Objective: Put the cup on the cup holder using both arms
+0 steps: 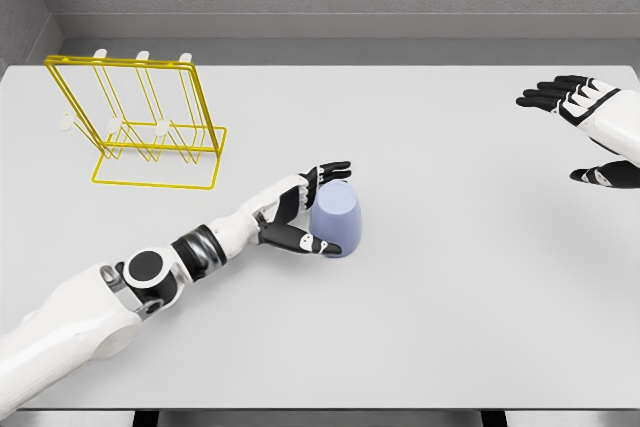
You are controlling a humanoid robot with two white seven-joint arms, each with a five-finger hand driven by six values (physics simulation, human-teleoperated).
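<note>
I count one lavender cup (336,217) at the frame's center, one yellow wire cup holder (140,125) at upper left, and one white counter (430,307). I see two robot hands: left robot hand (305,212), right robot hand (585,122).

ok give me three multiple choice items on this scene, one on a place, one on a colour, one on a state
1. Where is the cup holder on the table?
A. far left
B. near right
C. centre front

2. What colour is the cup?
A. red
B. pale blue-purple
C. green

3. What is the left hand doing?
A. resting flat on the table, away from the cup
B. fingers wrapped around the cup
C. holding the rack

Answers:
1 A, the yellow wire rack stands at the far left.
2 B, its wall is lavender-blue.
3 B, thumb and fingers flank the cup; the right hand hangs open at the right edge.
</note>
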